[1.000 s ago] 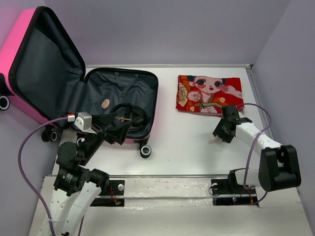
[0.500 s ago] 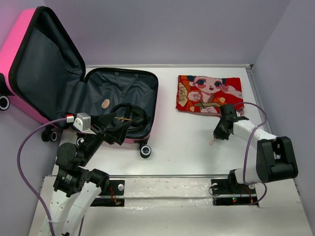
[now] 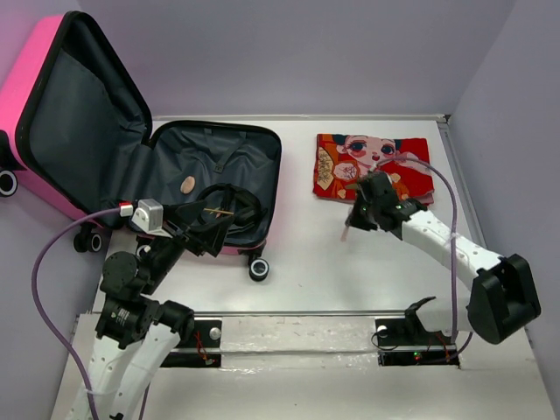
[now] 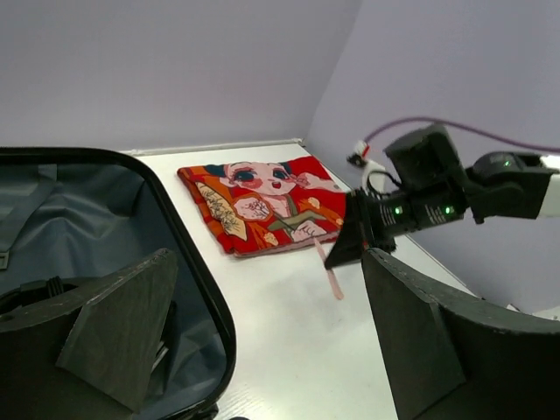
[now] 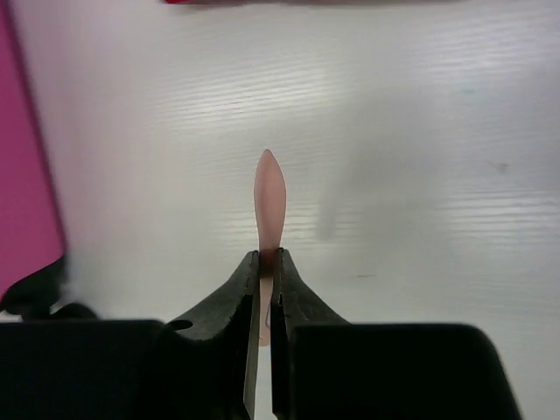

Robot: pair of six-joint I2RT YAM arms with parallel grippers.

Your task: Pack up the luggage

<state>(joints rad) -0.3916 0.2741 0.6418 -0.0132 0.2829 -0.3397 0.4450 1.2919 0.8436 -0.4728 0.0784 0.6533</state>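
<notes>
Clamping a thin pink stick (image 5: 269,197), the right pincer (image 5: 266,259) hangs over the tabletop (image 3: 332,262) — the left pincer (image 4: 271,271), spread apart, at the open suitcase (image 3: 229,157) rim.

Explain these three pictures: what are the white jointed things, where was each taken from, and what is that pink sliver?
They are robot arms, a left arm and a right arm, bolted at the near edge of the table. One picture looks down from above; the other two come from a camera on each wrist, showing that arm's own end effector, a two-fingered pincer. On the table lie the open pink luggage, a black cable inside it, and a red cloth with a cartoon face. The right end effector is shut on a thin pink strip. The left end effector is open, by the luggage's near edge.
</notes>
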